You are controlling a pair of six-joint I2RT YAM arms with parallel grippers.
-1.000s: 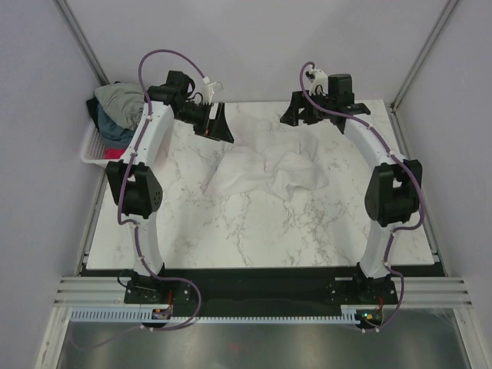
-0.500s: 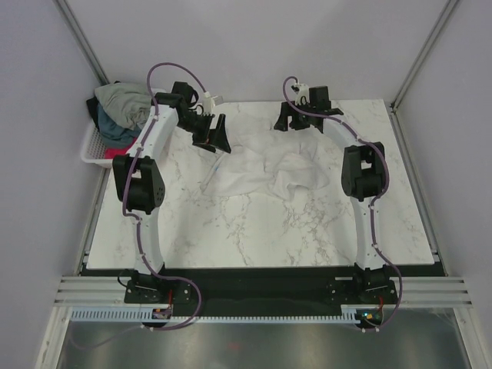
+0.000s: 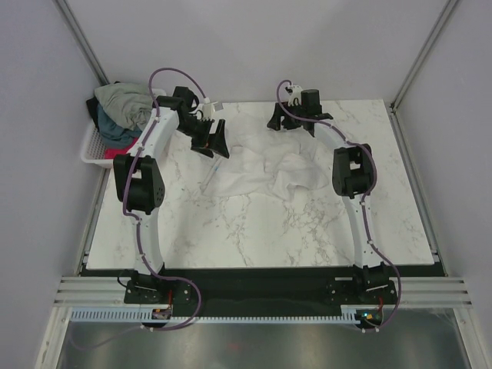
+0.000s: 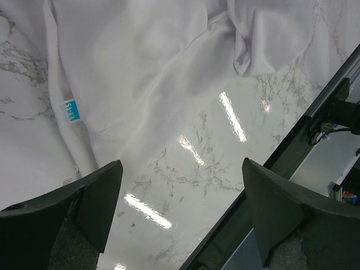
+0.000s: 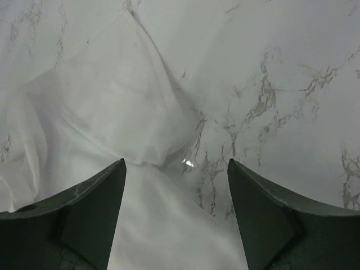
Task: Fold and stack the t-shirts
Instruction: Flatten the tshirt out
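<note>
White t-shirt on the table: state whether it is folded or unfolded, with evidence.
Unfolded: the white t-shirt lies crumpled on the table, with irregular creases and bunched edges and no squared folds.

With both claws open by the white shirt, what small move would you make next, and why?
Probably lower both onto the cloth and pinch: the left claw and right claw hang open and empty at the far edge of the crumpled white t-shirt.

top looks down; wrists close, share t-shirt [image 4: 146, 62]

Left claw [image 4: 180, 169], right claw [image 5: 175, 166], both agape
</note>
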